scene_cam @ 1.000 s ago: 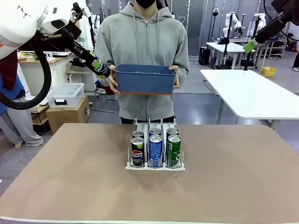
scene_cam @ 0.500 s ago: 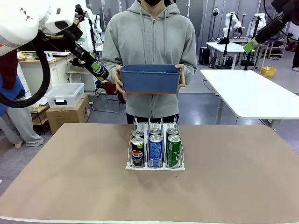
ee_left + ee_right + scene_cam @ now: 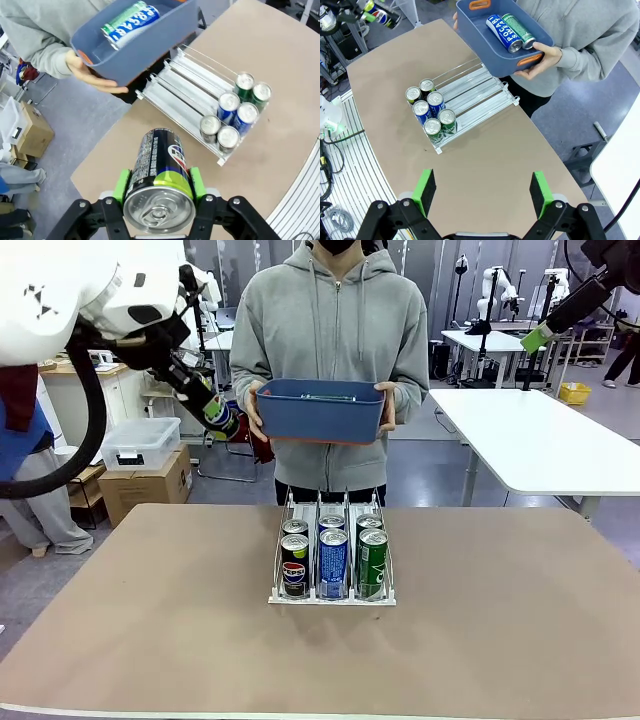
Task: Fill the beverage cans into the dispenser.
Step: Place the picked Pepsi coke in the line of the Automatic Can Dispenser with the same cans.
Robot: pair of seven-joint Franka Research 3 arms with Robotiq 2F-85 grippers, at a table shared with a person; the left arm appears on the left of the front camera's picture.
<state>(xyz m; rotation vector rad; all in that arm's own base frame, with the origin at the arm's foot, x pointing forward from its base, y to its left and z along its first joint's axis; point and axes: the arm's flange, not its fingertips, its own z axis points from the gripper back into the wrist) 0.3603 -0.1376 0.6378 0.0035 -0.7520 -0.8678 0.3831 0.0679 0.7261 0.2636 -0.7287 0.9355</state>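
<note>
1. While its green pads [image 3: 121, 184] clamp a black Pepsi can [image 3: 157, 155] by its sides, the left gripper [image 3: 159, 185] hangs high at the far left, beyond the table's [image 3: 150, 620] far edge.
2. Right gripper [image 3: 482, 192], high at the far right, has its jaws spread wide and holds nothing.
3. Six cans [image 3: 333, 560] stand two to a lane at the near end of the dispenser [image 3: 185, 82], mid-table.
4. Beyond it, a person's hands hold a blue tub [image 3: 320, 415]; a blue can [image 3: 504, 32] and a green can [image 3: 519, 29] lie inside.
</note>
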